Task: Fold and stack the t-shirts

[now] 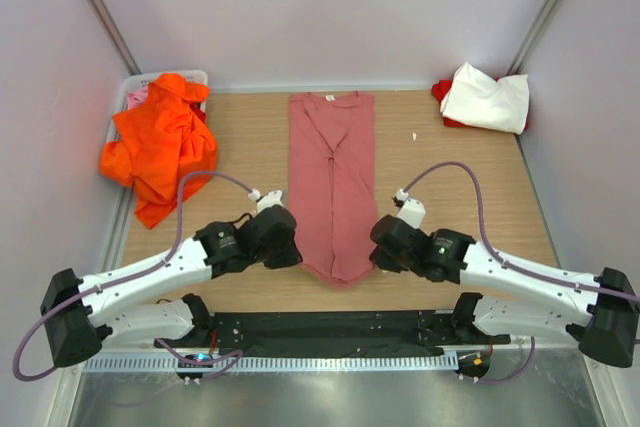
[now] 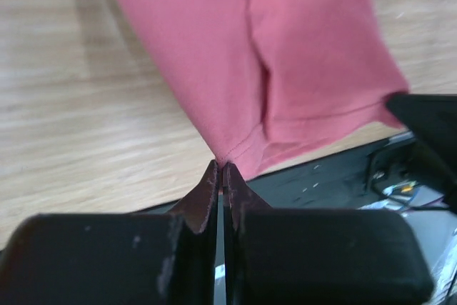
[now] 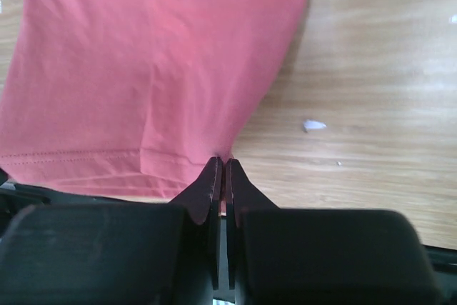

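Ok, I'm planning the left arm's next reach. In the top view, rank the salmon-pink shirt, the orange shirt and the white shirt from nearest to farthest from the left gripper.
1. The salmon-pink shirt, at the table's centre; its near hem corner is pinched in the left gripper.
2. The orange shirt, crumpled at the back left.
3. The white shirt, in the back right corner.

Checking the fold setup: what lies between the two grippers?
The salmon-pink t-shirt's hem, pinched at either corner by left gripper and right gripper; top view shows it.
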`<state>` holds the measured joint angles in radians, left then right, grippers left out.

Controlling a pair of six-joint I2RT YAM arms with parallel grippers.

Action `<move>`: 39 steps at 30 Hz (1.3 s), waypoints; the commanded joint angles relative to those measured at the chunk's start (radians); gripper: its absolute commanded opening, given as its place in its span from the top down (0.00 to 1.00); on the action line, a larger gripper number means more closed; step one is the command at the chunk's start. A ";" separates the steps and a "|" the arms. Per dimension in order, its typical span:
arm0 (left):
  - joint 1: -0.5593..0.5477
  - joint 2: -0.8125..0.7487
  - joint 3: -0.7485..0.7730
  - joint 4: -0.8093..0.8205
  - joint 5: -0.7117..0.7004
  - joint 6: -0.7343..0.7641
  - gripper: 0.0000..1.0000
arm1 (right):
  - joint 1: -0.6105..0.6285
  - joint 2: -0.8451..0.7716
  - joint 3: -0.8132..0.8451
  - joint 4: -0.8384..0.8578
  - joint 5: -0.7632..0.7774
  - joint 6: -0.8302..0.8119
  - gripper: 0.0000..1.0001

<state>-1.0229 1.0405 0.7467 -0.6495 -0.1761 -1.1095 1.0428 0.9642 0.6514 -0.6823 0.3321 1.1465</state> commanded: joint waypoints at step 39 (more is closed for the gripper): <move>0.576 0.866 0.957 -0.131 0.141 0.513 1.00 | -0.618 0.913 0.932 0.067 -0.166 -0.666 0.99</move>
<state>-0.4713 1.8771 1.6417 -0.7647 -0.0631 -0.6239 0.4400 1.8397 1.5082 -0.6334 0.1730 0.5106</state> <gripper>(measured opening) 0.006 0.061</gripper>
